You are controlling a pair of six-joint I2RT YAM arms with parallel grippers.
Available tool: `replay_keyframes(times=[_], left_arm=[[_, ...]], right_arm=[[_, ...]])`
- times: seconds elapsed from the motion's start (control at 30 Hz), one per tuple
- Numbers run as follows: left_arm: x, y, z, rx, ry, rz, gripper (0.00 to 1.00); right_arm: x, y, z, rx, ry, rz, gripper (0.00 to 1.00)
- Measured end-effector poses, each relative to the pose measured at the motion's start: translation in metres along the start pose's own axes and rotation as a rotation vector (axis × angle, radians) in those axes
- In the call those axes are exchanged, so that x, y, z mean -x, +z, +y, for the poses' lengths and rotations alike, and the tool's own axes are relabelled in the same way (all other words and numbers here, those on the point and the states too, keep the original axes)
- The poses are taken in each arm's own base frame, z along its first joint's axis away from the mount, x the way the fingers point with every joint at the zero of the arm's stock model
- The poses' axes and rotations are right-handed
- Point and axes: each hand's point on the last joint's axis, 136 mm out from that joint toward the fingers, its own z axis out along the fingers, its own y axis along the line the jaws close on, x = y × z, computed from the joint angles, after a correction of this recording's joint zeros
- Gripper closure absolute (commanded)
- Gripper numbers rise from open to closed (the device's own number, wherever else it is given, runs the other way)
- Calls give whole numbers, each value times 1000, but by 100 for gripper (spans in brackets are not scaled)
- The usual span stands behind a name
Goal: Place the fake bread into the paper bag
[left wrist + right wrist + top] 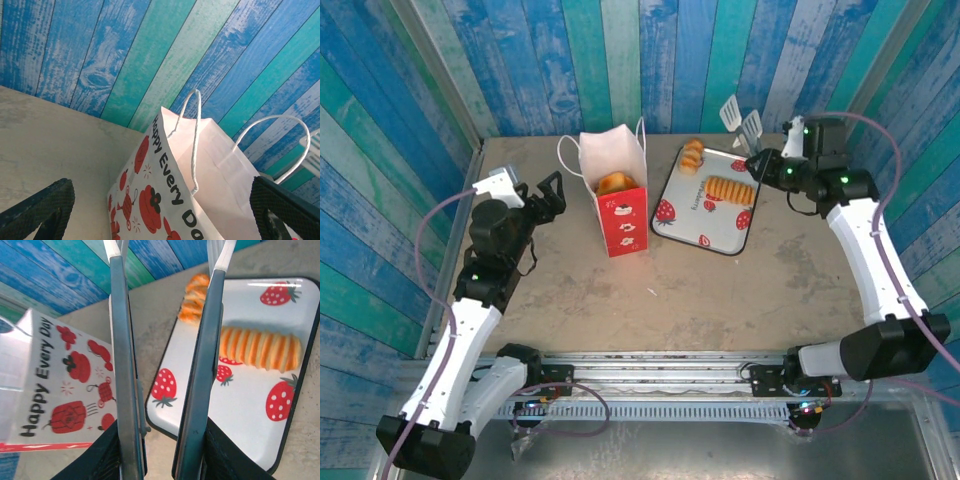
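The paper bag (616,205) stands open on the table, white above and red below, with a piece of fake bread (615,183) showing in its mouth. My left gripper (542,195) is open just left of the bag, touching nothing. In the left wrist view the bag (190,190) rises between that gripper's (160,215) spread fingers. A ridged loaf (730,188) and a croissant (693,155) lie on the strawberry tray (705,228). My right gripper (767,165) is shut on metal tongs (742,122) above the tray's far right corner. The tongs (120,365) hold nothing.
Blue and green plank walls close in the table at the back and both sides. The right wrist view has the tray (240,410), loaf (260,347), croissant (195,302) and bag (55,385) below my gripper (160,460). Bare tabletop (720,300) lies in front.
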Motion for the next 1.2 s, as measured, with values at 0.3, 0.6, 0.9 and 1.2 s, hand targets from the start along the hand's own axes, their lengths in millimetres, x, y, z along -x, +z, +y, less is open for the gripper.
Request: replay_keyframes(times=[0.3,0.6,0.9,1.2], left_arm=[[-5,2,7,32,6,12,6],[-11,6,10,44,22,33,6],[-14,5,14,60,42,44,6],[-15,5,17,73,54,50,6]], right_arm=[[-34,75,-31,-55,21,183,64],[-62,148,-42,-96,13,336,63],[-57,179,-39,-117,-10,341,59],[-53,190,-40,-130,-13,338,59]])
